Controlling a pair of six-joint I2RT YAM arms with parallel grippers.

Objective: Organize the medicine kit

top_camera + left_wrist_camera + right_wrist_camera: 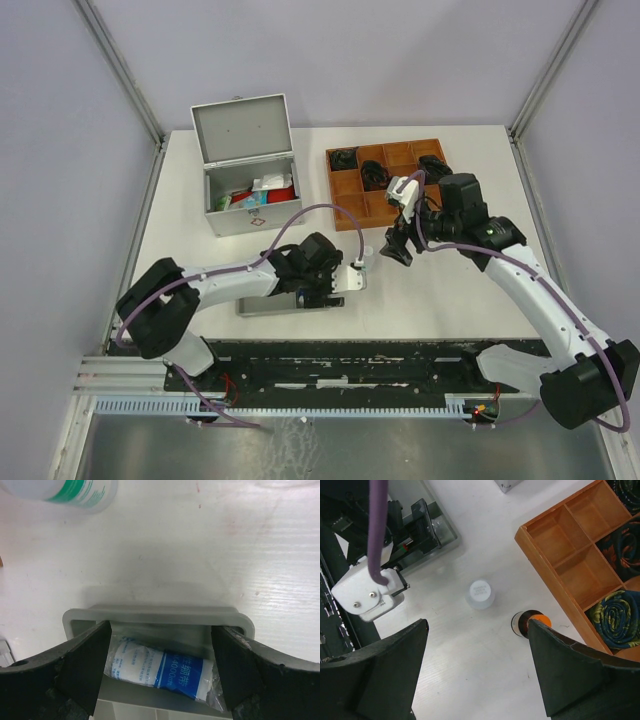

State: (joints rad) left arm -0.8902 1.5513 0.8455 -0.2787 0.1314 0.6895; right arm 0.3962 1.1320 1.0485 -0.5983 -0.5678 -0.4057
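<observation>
Left gripper (pixel 160 650) spread wide around bandage roll (pixel 160 667) inside grey tray (pixel 150 612) rim; right gripper (pixel 477 630) spread wide too, over white bottle (pixel 481 594) near wooden tray (pixel 550 535).

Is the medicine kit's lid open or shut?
Open: the medicine kit stands with its lid raised, packets visible inside.

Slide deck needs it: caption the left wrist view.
Open left claw frames a wrapped bandage roll lying in a grey tray.

Overhead from behind, wrist views downward, close, sharing table (pixel 450 300)
</observation>
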